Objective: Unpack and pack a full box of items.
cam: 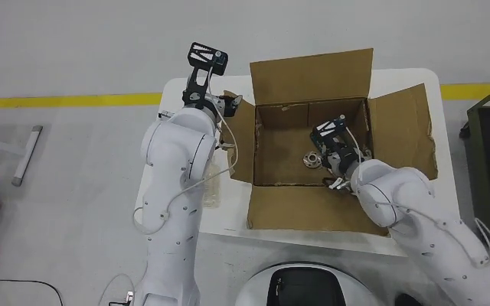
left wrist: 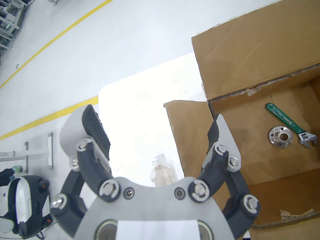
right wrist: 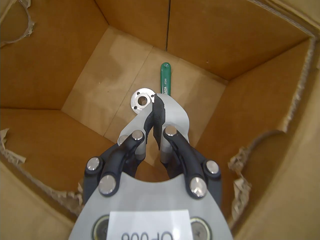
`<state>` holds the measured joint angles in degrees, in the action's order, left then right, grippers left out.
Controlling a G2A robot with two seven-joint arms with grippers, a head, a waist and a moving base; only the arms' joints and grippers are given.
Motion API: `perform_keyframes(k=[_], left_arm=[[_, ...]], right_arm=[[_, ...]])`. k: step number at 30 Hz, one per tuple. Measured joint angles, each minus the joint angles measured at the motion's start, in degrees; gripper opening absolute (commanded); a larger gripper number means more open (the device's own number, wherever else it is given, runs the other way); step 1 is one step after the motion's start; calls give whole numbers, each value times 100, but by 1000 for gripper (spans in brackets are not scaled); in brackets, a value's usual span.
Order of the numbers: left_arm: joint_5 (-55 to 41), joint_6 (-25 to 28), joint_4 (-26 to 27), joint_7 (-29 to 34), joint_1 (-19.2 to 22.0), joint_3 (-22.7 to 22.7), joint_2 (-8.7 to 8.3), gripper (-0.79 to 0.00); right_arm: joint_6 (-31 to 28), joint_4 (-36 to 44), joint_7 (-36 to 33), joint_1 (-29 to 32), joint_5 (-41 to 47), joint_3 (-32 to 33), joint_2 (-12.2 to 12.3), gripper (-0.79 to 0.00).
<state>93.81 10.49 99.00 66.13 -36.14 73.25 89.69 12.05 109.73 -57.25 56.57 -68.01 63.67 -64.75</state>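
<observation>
An open cardboard box (cam: pixel 310 76) (left wrist: pixel 250 51) (right wrist: pixel 50 63) stands on the white table (cam: pixel 230 218) (left wrist: pixel 135 106). On its floor lie a round metal flange (cam: pixel 311 160) (left wrist: pixel 280 137) (right wrist: pixel 139 101) and, right beside it, a green-handled adjustable wrench (left wrist: pixel 287 123) (right wrist: pixel 165 78). My right gripper (cam: pixel 325 153) (right wrist: pixel 153 102) is down inside the box, shut with nothing in it, its tips just above the gap between flange and wrench. My left gripper (cam: pixel 232 100) (left wrist: pixel 153 118) hangs open and empty over the table, outside the box's left flap.
A clear packet with beige contents (left wrist: pixel 162 171) lies on the table under my left gripper, close to the box's left flap (left wrist: pixel 180 126). Torn cardboard strips hang off the box's rim (right wrist: pixel 240 161). A yellow floor line (cam: pixel 76 99) runs behind the table.
</observation>
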Motion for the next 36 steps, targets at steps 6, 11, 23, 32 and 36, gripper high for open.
perform_keyframes(k=[6,11,23,32,36], left_arm=[[0,0,0,0,0,0,0,0],[15,-65,21,-106,-89,53,-9,0],[244,-412,391,-490,-561,556,-99,0],[237,-408,395,-476,-578,564,-102,0],[237,-408,395,-476,-578,564,-102,0]], right_arm=[[-5,-5,4,2,-6,-1,0,-785],[-105,-31,62,92,-90,39,6,-785],[-268,-1165,-685,-1029,-348,-579,-229,-511],[-415,-1920,-917,-1713,-228,-1344,-513,-443],[-383,-2152,-909,-1748,-239,-1474,-587,-453]])
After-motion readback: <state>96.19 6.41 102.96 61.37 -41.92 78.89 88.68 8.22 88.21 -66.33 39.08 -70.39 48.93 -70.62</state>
